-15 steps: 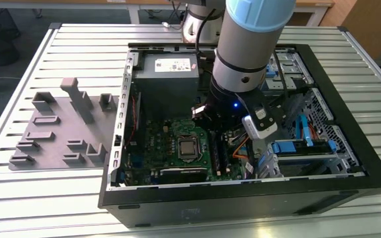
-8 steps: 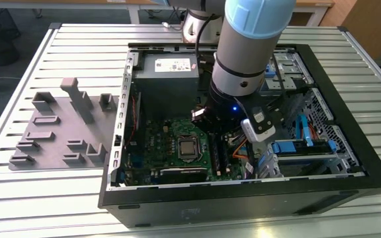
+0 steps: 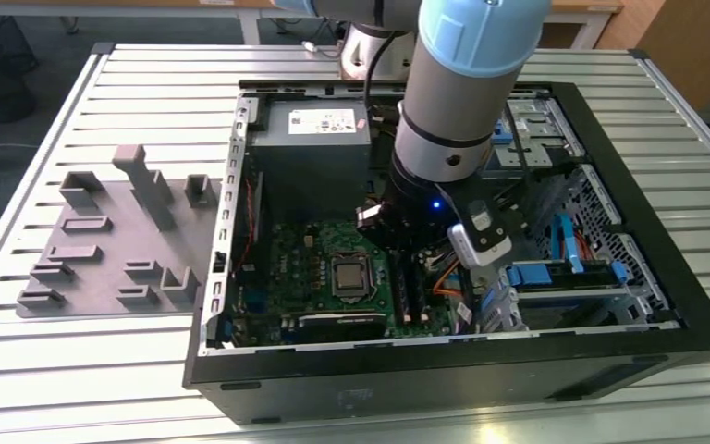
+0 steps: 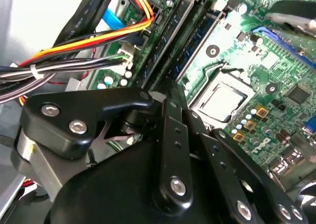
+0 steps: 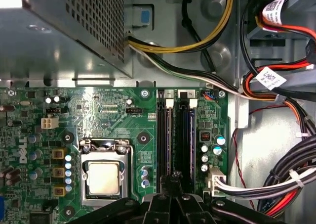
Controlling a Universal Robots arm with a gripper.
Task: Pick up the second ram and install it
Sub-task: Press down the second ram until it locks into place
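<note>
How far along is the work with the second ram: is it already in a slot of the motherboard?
Done: the stick looks placed in a slot. In the first wrist view a blue stick, seemingly the second ram, stands in a slot of the green motherboard.
In hand: the end effector sits right over the end of that slot.
Left: I cannot tell whether the stick is fully seated or latched, so the install is not confirmed.

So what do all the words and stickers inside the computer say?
Sticker on the grey power supply: too small to read.
White tags on the cables: barcodes and print, too blurred to read.
Fine white print on the green motherboard: too small to read.
Large white mark at the motherboard's edge: a maker's logo, not read out.
</note>
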